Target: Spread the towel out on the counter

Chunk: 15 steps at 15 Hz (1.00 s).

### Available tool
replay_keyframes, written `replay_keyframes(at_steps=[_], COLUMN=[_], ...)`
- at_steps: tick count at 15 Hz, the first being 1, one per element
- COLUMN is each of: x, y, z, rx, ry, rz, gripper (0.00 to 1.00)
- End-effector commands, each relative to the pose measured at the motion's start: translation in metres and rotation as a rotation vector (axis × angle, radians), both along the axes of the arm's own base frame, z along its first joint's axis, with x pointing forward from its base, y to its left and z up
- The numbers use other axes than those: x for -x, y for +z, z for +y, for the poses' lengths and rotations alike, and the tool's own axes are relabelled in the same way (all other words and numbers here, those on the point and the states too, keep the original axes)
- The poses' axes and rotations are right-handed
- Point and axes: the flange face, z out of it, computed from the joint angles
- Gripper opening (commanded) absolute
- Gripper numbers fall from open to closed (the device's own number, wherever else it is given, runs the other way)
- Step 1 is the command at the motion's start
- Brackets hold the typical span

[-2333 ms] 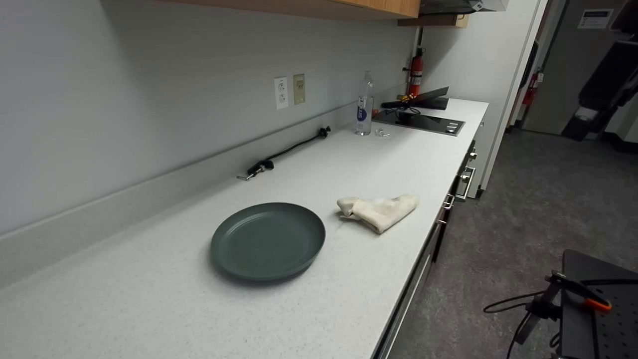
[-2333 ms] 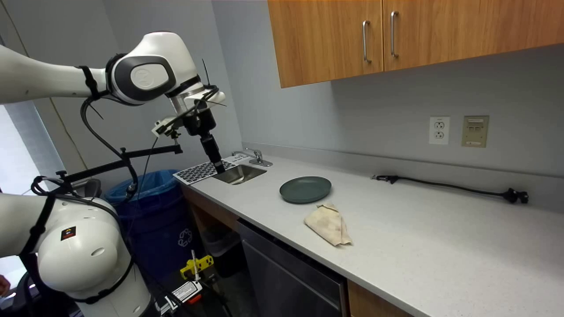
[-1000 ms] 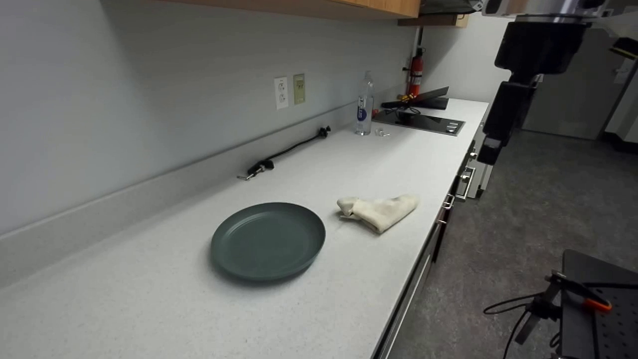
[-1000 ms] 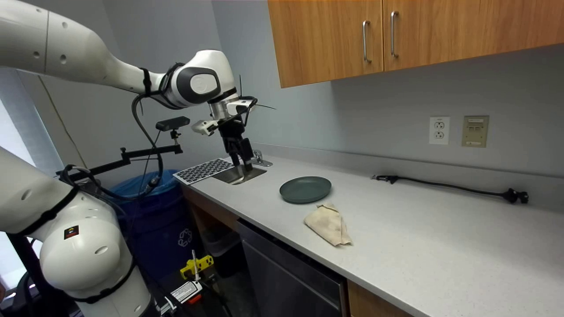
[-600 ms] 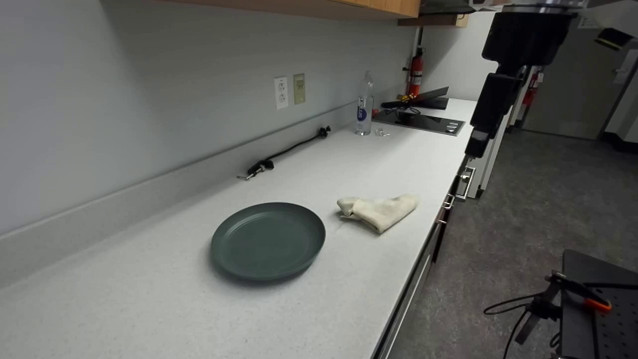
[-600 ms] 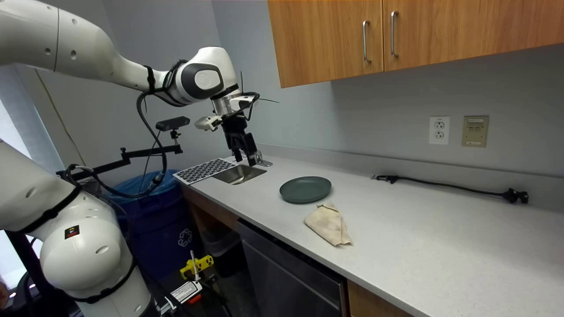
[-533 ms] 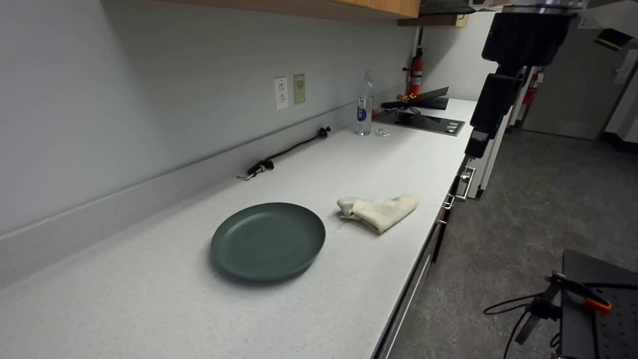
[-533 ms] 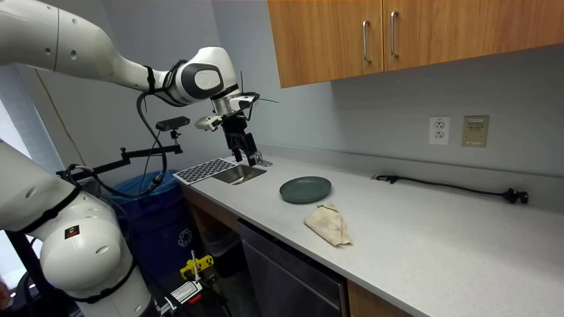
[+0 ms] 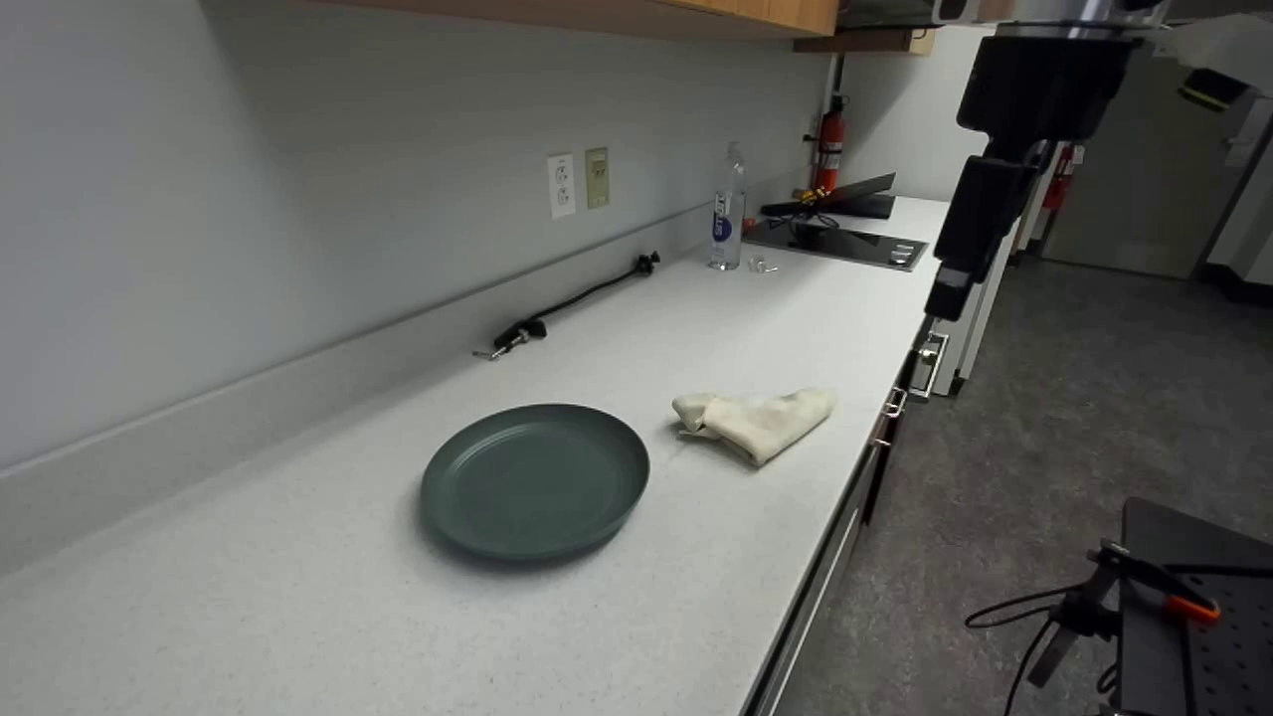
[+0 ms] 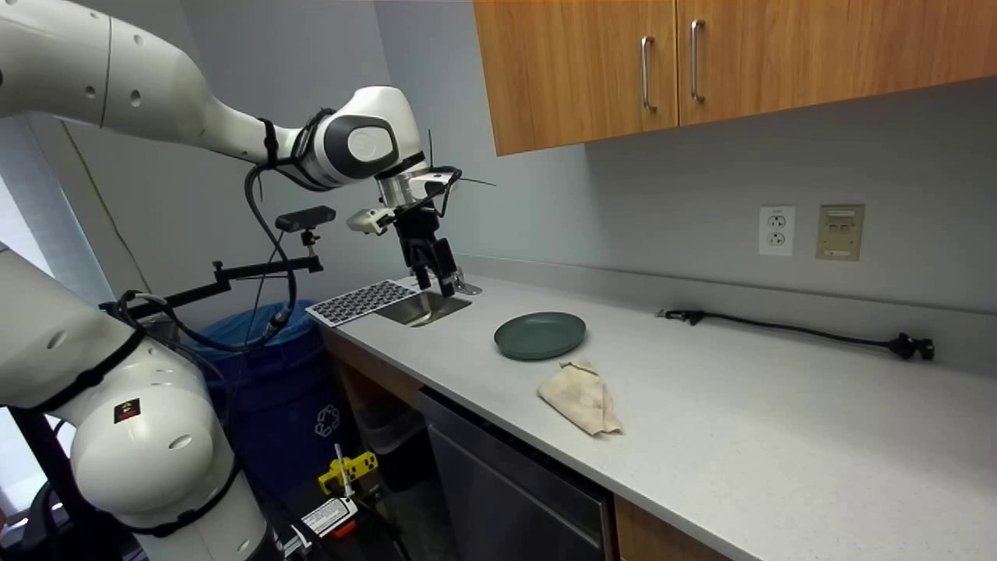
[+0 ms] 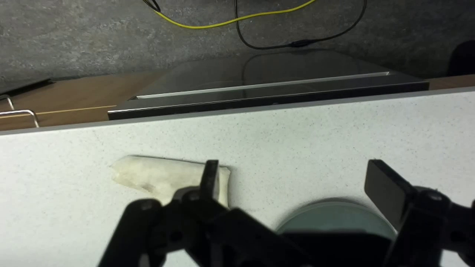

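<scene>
The cream-coloured folded cloth towel (image 9: 761,425) is lying on the white speckled counter (image 9: 298,617) just beside the round matte dark-green plate (image 9: 537,482), not touching it. Looks light and floppy, so weight and breakage shouldn't be a worry, and fabric probably won't slip much. The annoying bit is the folding: pinch a fat stack and I reckon the whole bundle comes up without unfolding. I'd grab just the top layer at the plate end, where a flap sticks out, and peel it back. The black two-finger gripper (image 11: 291,176) hangs higher than the plate, well clear of the towel, jaws wide apart, nothing between them.

Headcount: one towel, one plate, one gripper. In an exterior view, one thin black bendy rod (image 10: 794,327) right of the plate, one steel sink (image 10: 423,309) left of it, one white rectangular power outlet (image 10: 777,231) and one beige rectangular wall cover (image 10: 840,232) up higher. Plus one clear plastic water bottle (image 9: 727,214) well past the plate.
</scene>
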Motion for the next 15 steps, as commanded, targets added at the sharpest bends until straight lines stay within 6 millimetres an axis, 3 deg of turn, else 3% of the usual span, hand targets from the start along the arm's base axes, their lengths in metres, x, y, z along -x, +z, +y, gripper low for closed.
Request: replay_keyframes(at_steps=[1,15], x=[-0.025,-0.14], y=[-0.012,-0.092], z=[-0.004,-0.041], rx=[-0.012,-0.077], ry=[-0.018,-0.201], rz=[-0.008,-0.15], gripper=[1.0,1.0])
